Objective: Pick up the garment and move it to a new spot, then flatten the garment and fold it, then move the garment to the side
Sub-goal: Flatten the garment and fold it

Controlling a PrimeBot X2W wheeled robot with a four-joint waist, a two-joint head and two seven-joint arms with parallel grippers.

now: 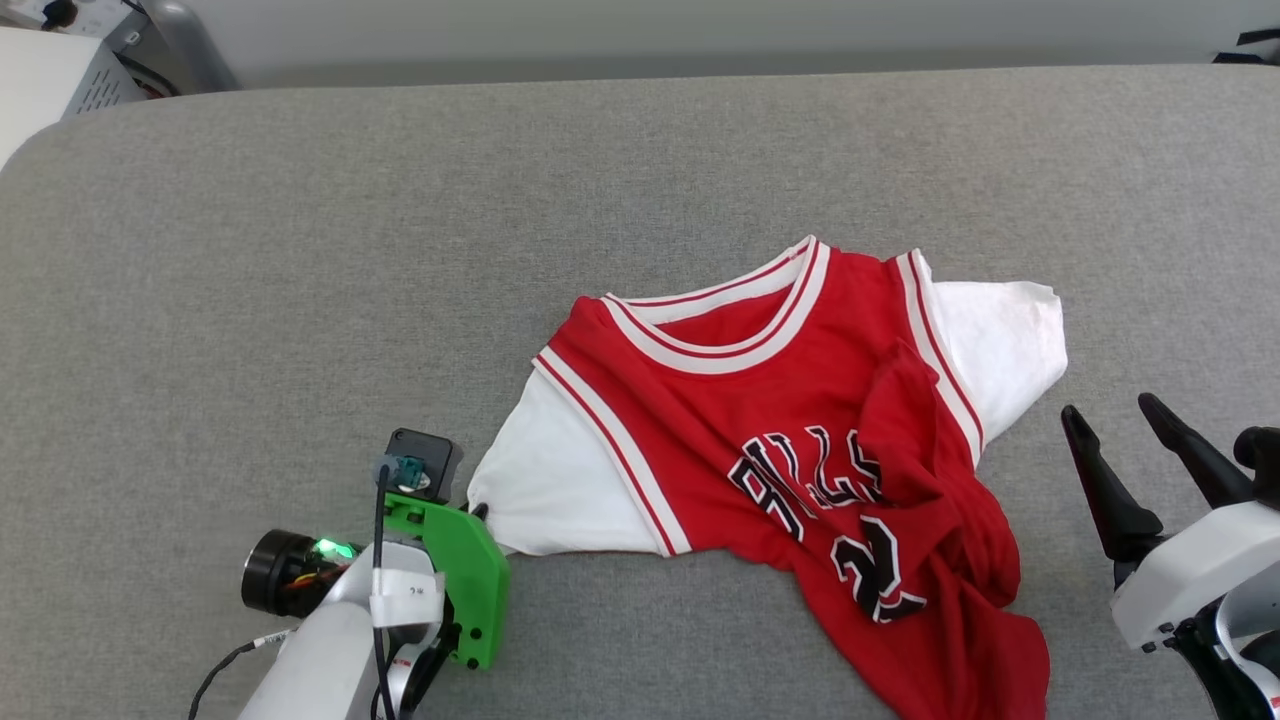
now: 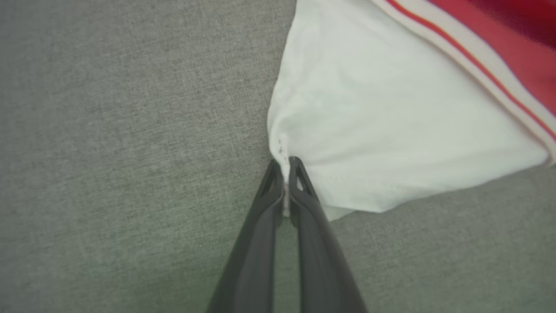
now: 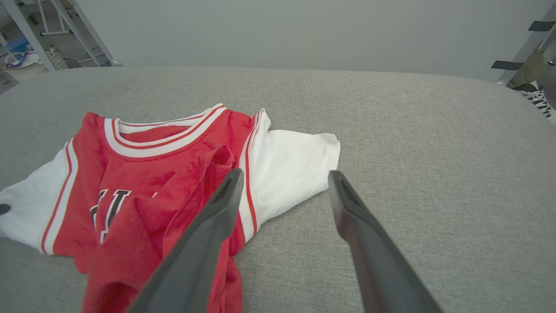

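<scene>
The garment, a red jersey with white short sleeves, striped trim and black lettering, lies rumpled on the grey padded table, right of centre. Its lower hem is bunched up toward the front edge. My left gripper sits at the tip of the left white sleeve. In the left wrist view the left gripper is shut, pinching the garment at the sleeve's edge. My right gripper stands open just right of the other sleeve, above the table. Its wrist view shows the right gripper wide apart over bare table beside the garment, holding nothing.
A white box and cables stand beyond the table's far left corner. Metal shelving legs show behind the table, and a stand at its far right. Bare grey cloth spreads left of and behind the jersey.
</scene>
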